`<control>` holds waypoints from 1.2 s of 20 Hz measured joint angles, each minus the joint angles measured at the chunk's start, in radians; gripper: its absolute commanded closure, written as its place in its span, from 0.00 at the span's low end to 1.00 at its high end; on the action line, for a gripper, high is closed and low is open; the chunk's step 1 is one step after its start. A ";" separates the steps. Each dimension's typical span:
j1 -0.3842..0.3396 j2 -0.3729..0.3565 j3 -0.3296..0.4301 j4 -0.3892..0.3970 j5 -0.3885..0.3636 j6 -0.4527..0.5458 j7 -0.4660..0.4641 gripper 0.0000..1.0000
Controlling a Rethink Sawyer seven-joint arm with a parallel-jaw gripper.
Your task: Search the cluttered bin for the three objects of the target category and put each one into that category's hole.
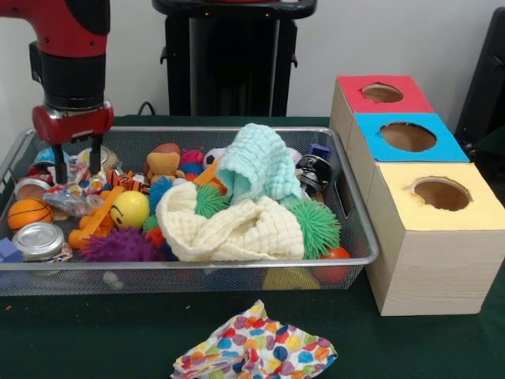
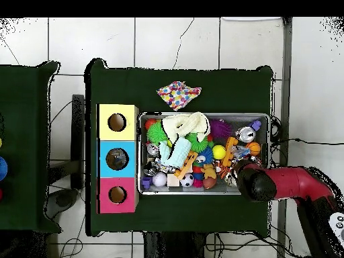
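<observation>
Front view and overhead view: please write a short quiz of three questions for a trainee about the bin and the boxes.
1. True or false: the polka-dot cloth lies inside the wire bin.
2. Which box is nearest to the polka-dot cloth: A the red box, B the blue box, C the yellow box?
3. Fill in: the pincer reaches into the bin near the ____ basketball.

Key: 1 false, it lies on the table outside the bin. 2 C. 3 orange.

Bright even indoor light, soft shadows, slightly soft focus
</observation>
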 measured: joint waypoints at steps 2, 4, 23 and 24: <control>0.008 -0.017 0.001 0.000 0.000 0.000 0.000 0.00; 0.013 -0.030 0.003 0.000 0.000 0.000 0.000 0.00; 0.037 -0.130 0.063 0.001 0.016 0.000 0.000 0.00; 0.037 -0.127 0.065 0.001 0.016 0.000 0.000 0.00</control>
